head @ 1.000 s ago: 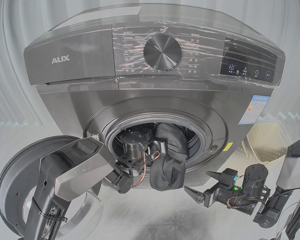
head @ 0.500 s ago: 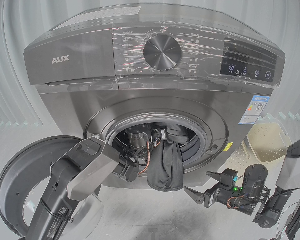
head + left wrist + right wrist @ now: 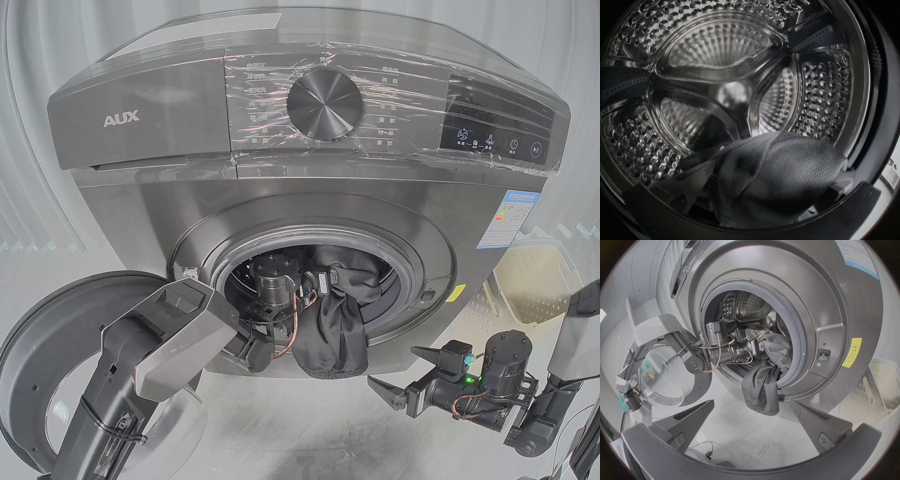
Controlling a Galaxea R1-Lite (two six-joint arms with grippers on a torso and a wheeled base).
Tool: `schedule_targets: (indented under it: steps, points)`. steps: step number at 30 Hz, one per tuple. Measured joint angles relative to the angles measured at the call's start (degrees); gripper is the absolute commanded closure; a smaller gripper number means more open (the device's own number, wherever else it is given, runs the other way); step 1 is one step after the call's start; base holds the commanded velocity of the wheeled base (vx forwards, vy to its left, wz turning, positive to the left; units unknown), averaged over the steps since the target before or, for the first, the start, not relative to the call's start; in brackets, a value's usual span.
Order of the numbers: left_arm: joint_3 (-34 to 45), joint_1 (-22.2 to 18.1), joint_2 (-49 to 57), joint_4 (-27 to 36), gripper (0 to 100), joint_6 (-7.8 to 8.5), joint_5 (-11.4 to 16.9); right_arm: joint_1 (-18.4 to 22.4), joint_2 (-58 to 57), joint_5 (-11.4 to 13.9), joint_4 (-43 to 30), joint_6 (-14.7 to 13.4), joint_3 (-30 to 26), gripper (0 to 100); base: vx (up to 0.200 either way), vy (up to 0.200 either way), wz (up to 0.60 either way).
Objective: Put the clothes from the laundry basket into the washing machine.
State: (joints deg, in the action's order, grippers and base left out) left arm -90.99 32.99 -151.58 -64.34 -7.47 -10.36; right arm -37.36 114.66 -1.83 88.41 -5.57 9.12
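Note:
A dark grey garment (image 3: 337, 325) hangs half out of the washing machine (image 3: 156, 206), draped over the lower rim of the drum opening (image 3: 409, 275). My left gripper (image 3: 331, 281) is inside the opening, its fingers spread and covered by the upper part of the garment (image 3: 787, 175). The steel drum (image 3: 718, 53) behind it holds nothing else. My right gripper (image 3: 397, 369) hangs open and empty, low and in front of the machine, right of the hanging garment (image 3: 762, 387). The cream laundry basket (image 3: 537, 281) stands to the right of the machine.
The round machine door (image 3: 37, 350) is swung fully open at the left, beside my left arm. Pale floor (image 3: 300, 425) lies in front of the machine. The basket (image 3: 881, 387) sits close behind my right arm.
My left gripper went deeper into the opening, then shifted slightly. The garment's top first stretched flat, now bunches at the opening's right. The right gripper dropped a little.

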Motion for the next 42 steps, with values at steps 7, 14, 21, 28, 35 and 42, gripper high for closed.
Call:
schedule_targets:
  steps: [7,14,21,28,35,42]
  points:
    - [10.6,0.7,4.3,2.3,0,0.12,3.3,0.2,0.0,0.1,0.0,0.0,-0.2,0,0.000,0.000,0.00]
    - [17.8,1.7,7.7,3.6,0,0.20,7.7,0.0,0.0,0.1,0.0,-0.1,-0.3,0,0.000,0.000,0.00]
    - [19.2,2.7,6.9,4.2,0,1.89,8.1,-0.2,0.0,0.1,0.0,0.0,-0.2,0,0.000,0.000,0.00]
    - [17.7,2.6,3.8,4.0,100,3.18,7.4,-1.5,-0.8,0.2,0.1,0.0,0.0,0,0.000,0.000,0.00]
    - [12.9,2.3,2.8,3.9,100,2.91,5.7,-1.7,-1.2,0.2,0.1,0.0,0.1,0,0.000,0.000,0.00]
    - [3.4,1.0,2.3,3.7,100,2.52,1.9,-1.7,-1.4,0.2,0.1,0.0,0.2,0,0.000,0.000,0.00]
